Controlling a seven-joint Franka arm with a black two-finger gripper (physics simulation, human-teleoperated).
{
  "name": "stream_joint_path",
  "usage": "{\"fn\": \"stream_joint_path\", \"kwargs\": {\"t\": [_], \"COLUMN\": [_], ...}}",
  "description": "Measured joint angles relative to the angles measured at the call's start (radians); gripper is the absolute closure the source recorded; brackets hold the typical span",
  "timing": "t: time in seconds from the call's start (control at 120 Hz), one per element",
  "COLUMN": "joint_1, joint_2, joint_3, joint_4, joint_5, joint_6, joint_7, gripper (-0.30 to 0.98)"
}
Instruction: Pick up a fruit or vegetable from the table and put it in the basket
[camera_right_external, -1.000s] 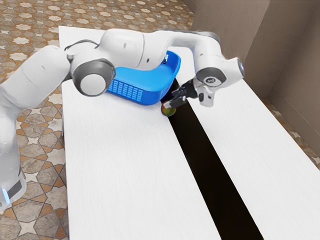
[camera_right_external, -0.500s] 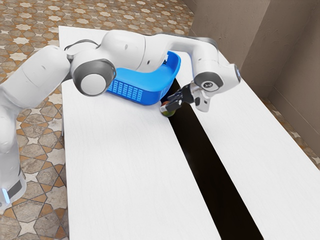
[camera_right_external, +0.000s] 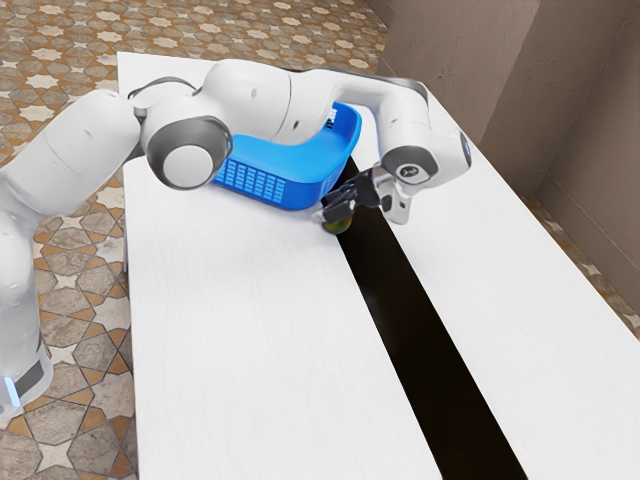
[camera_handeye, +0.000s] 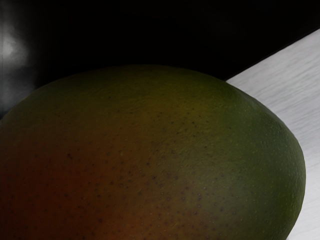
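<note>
Mango (camera_handeye: 150, 160), green shading to dark red with small dark specks, at edge of black strip (camera_right_external: 400, 320) on white table (camera_right_external: 230, 330), outside basket. Gripper (camera_right_external: 328, 214) right at mango, overlapping its upper part in exterior view; cannot tell whether released or clenched on it. Blue basket (camera_right_external: 275, 160) near mango, upright, slotted sides, partly behind white arm (camera_right_external: 250, 100). Patterned tile floor (camera_right_external: 70, 400) around table, brown wall (camera_right_external: 460, 70) beyond.

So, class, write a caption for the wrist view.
Speckled mango, red shading to green, seen against white tabletop and black strip.
</note>
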Motion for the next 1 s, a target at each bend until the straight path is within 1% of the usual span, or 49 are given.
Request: {"fn": "stream_joint_path", "kwargs": {"t": [0.717,0.867,1.0], "joint_1": [0.0,-0.001,-0.001], "joint_2": [0.012,0.012,0.012], "joint_3": [-0.009,-0.02,-0.02], "joint_4": [0.002,0.001,0.001], "joint_5": [-0.029,-0.032,-0.031], "joint_6": [0.084,0.092,0.097], "joint_7": [-0.015,-0.018,-0.019], "gripper": [0.0,0.11,0.15]}}
